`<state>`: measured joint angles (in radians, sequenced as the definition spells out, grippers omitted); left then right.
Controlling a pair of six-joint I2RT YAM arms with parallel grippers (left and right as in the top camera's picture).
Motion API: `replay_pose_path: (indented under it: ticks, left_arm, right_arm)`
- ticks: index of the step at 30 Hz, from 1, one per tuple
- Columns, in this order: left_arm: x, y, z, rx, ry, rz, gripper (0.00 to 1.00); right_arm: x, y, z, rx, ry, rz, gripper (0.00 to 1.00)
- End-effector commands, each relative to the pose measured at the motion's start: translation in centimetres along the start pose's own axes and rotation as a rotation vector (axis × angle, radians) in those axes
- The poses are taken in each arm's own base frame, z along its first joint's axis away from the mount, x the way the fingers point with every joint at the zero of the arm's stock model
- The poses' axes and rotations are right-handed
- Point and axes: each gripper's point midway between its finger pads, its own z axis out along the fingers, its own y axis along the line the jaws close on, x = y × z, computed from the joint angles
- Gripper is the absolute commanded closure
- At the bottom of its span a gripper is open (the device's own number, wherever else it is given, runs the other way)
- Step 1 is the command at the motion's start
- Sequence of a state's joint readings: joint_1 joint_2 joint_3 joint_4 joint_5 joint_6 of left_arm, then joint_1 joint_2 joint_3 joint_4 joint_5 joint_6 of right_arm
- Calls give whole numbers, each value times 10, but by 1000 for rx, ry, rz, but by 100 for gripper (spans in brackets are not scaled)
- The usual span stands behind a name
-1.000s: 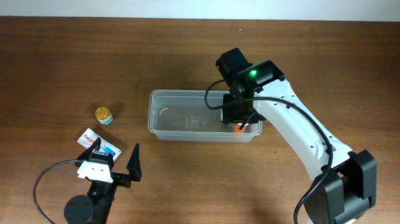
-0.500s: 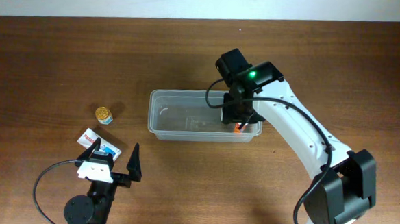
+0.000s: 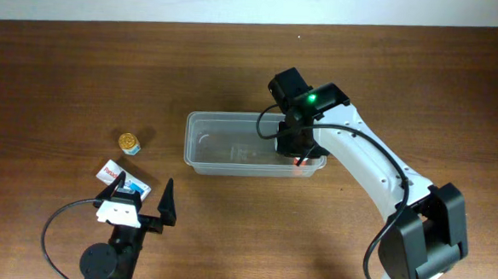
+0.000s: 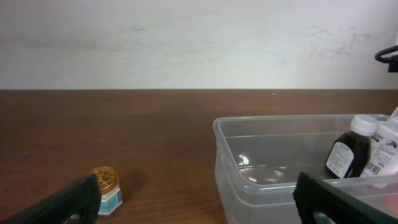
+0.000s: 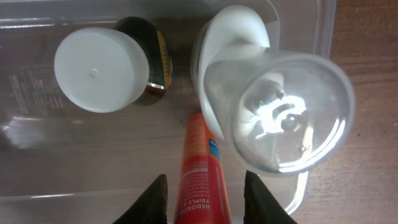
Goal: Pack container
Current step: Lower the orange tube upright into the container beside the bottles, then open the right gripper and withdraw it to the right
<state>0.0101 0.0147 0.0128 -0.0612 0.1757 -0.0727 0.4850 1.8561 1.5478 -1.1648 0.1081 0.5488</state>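
1. Container [image 3: 223,147] lies mid-table seen from above. The right claw [image 3: 296,156] is over its 3 o'clock end. The left claw [image 3: 141,188], at 7 o'clock, gapes wide and empty.
2. Left wrist: the container is at 4 o'clock with a dark bottle [image 4: 345,155] inside.
3. Right wrist: the jaws are closed on the top end of an orange tube. It stands upright in the container.

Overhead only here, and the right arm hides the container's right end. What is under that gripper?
Observer: An orange tube stands upright in the container, between the fingers of the right gripper.
Operator: Gripped?
Observer: Yes, the jaws hold it by its top end.
Operator: Anything beside it?
Observer: Two upright bottles: a dark bottle with a white cap, a white bottle with a clear domed cap.
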Motion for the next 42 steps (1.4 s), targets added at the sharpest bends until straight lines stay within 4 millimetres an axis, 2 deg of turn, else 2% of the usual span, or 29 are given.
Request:
replay_pose_path:
  ticks: [1, 4, 12, 18, 25, 29, 32, 35, 38, 42]
  left_arm:
    - [1, 3, 0, -12, -2, -3, 1]
    - [0, 3, 0, -12, -2, -2, 1]
    - [1, 3, 0, -12, -2, -2, 1]
    - [0, 3, 0, -12, -2, -2, 1]
    - [0, 3, 0, -12, -2, -2, 1]
    - [1, 3, 0, -12, -2, -2, 1]
    - [1, 3, 0, -12, -2, -2, 0]
    - [1, 3, 0, -12, -2, -2, 1]
    - [0, 3, 0, -12, -2, -2, 1]
    - [1, 3, 0, -12, -2, -2, 1]
  right_arm:
    - [2, 1, 2, 9, 0, 2, 68]
    - [2, 1, 2, 9, 0, 2, 67]
    - [1, 0, 2, 9, -1, 5, 57]
    - [-6, -2, -9, 3, -14, 15, 43]
    - [-27, 2, -61, -33, -78, -14, 20]
    - [-41, -8, -105, -54, -132, 6, 6]
    - [-52, -28, -139, -64, -177, 60, 2]
    - [-61, -61, -164, -62, -212, 142, 1]
    - [-67, -109, -182, -39, -229, 263, 2]
    - [-71, -176, -186, 8, -240, 391, 2]
